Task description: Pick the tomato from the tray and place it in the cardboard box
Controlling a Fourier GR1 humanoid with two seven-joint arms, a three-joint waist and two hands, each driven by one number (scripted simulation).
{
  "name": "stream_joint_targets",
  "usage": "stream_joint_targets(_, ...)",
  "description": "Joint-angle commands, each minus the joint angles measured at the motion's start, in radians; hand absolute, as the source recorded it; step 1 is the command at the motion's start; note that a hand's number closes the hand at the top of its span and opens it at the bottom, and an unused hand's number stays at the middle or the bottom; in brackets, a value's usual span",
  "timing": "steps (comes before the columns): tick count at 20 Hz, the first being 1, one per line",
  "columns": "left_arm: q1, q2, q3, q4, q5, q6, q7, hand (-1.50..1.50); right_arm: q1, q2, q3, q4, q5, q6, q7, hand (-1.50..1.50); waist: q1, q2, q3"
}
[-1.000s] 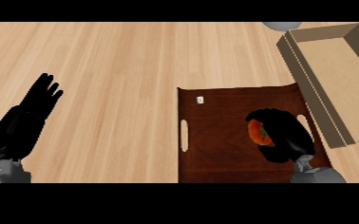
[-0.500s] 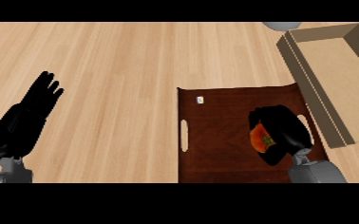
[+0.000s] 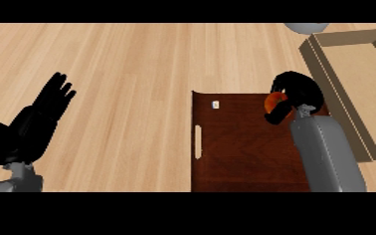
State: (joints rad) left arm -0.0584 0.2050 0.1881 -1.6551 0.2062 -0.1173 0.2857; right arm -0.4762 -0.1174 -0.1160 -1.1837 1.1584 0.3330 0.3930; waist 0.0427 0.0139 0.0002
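Note:
The orange-red tomato (image 3: 275,101) is in my right hand (image 3: 297,92), whose black fingers curl round it and hide most of it. The hand holds it above the far right corner of the dark brown wooden tray (image 3: 242,149). The cardboard box (image 3: 345,74) lies just to the right of the hand, along the right edge, its open inside a light tan. My left hand (image 3: 37,124) rests open at the lower left, fingers pointing up, away from the tray.
A grey round object (image 3: 307,27) shows partly at the top right, beyond the box. A small white tag (image 3: 216,104) lies near the tray's far left corner. The tray has a slot handle (image 3: 197,142) on its left side. Light wooden counter (image 3: 132,69) surrounds everything.
My right hand has lifted the tomato off the tray's right part and carried it away from me toward the tray's far right corner, nearer the box. The left hand has stayed still.

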Motion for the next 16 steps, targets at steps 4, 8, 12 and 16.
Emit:
stream_joint_targets(4,-0.031,0.014,0.014,0.012,0.007,0.004,0.028,0.0,-0.325,0.006,-0.069,0.254,0.061,-0.116,0.177,1.5,-0.015,-0.008,0.0)
stream_joint_targets(8,-0.025,0.037,0.048,0.011,0.032,-0.018,0.018,0.0,-0.405,-0.03,-0.06,0.234,0.063,-0.123,0.163,1.5,-0.025,-0.013,0.0)
stream_joint_targets(12,0.022,0.007,0.019,0.009,0.0,-0.007,-0.005,0.0,-0.473,-0.059,-0.04,0.162,0.107,-0.171,0.201,1.5,-0.027,-0.015,-0.001)
stream_joint_targets(16,0.01,0.003,0.021,0.007,0.0,0.004,0.009,0.0,-0.502,-0.095,-0.048,0.043,0.136,-0.181,0.279,1.5,-0.042,-0.018,-0.001)
